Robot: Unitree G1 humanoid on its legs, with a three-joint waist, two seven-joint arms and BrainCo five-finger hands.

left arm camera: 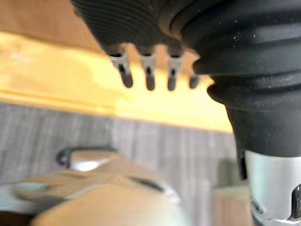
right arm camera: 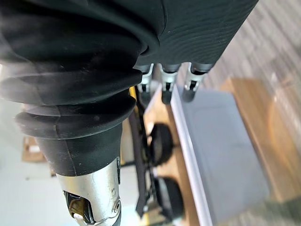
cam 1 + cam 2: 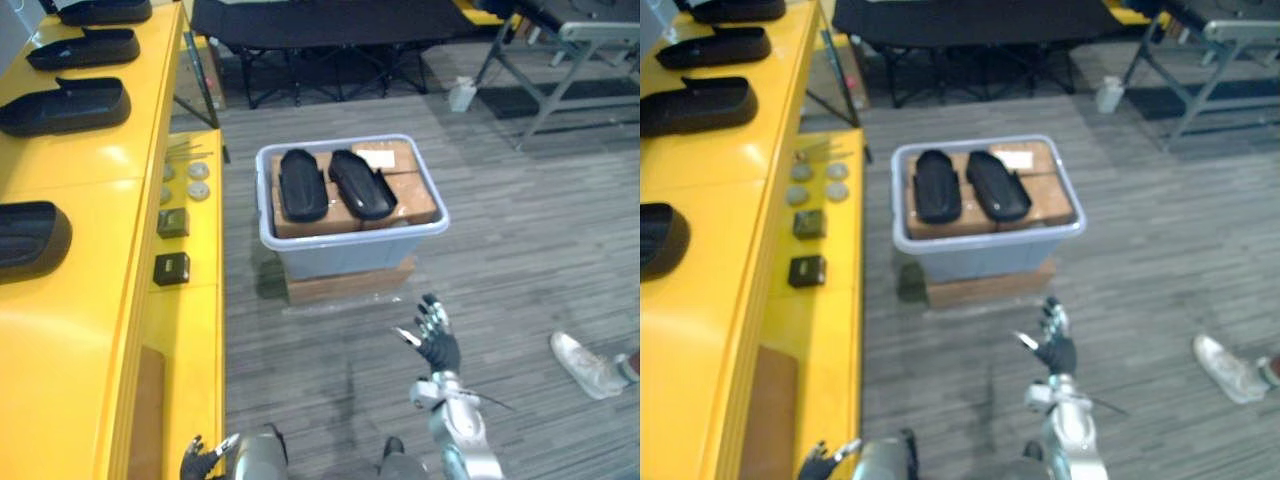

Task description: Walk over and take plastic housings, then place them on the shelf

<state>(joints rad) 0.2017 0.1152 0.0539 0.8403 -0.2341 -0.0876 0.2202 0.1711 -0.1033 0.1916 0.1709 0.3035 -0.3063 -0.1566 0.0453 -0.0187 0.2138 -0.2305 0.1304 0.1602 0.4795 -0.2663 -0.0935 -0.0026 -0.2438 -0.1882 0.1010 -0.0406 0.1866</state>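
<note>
Right hand [image 3: 437,340] seen raised over floor, fingers spread loose, nothing held. Left hand [image 3: 205,458] seen low beside yellow shelf [image 3: 110,340], fingers straight, empty. Person's white shoe [image 3: 585,365] noted on floor at right. Grey bin [image 3: 350,250] found just ahead of right hand. Two black plastic housings [image 3: 300,185] laid side by side inside it on cardboard boxes [image 3: 410,195]. More housings [image 3: 65,105] lined along shelf top at left.

The light is bright and even, coming from above. The yellow shelf [image 3: 100,340] at the left of the frame carries soft white glare patches. The grey bin [image 3: 350,255] throws a short weak shadow on the floor [image 3: 520,240] at its left side. The upper edge is dimmer
</note>
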